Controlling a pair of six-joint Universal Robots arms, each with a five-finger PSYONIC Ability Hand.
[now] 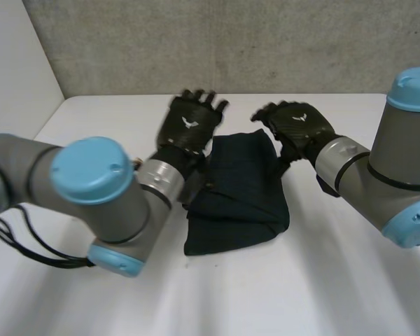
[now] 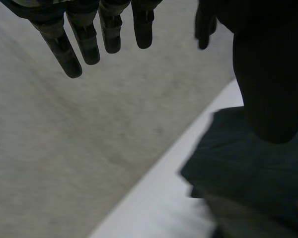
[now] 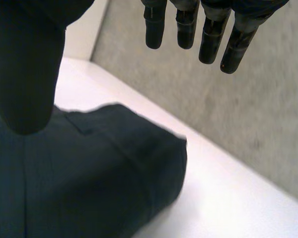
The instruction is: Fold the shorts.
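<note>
1. White table (image 1: 336, 280), smooth and matt, spans the foreground. The grey left arm (image 1: 91, 189) and right arm (image 1: 399, 175), both with light-blue caps, reach over it from either side.
2. Shorts (image 1: 238, 203): soft dark navy cloth in the middle of the table, between the arms. They lie as a folded, roughly rectangular bundle with layered edges. The long axis runs away from the robot, and the near edge is wider than the far one.
3. Left hand (image 1: 189, 126): black, just beside the far left corner of the shorts. Its fingers (image 2: 87, 44) are straight and spread, holding nothing, and the cloth lies on the thumb side.
4. Right hand (image 1: 301, 126): beside the far right corner. Its fingers (image 3: 186, 29) are straight and empty, with the cloth below the palm and thumb.
5. Judgement: the two hands flank the far end about equally closely. A further fold would probably carry that end along the long axis toward the near edge, though the folding looks largely done.
6. Wall (image 1: 231, 42): grey, speckled and rough, closing the far side.
</note>
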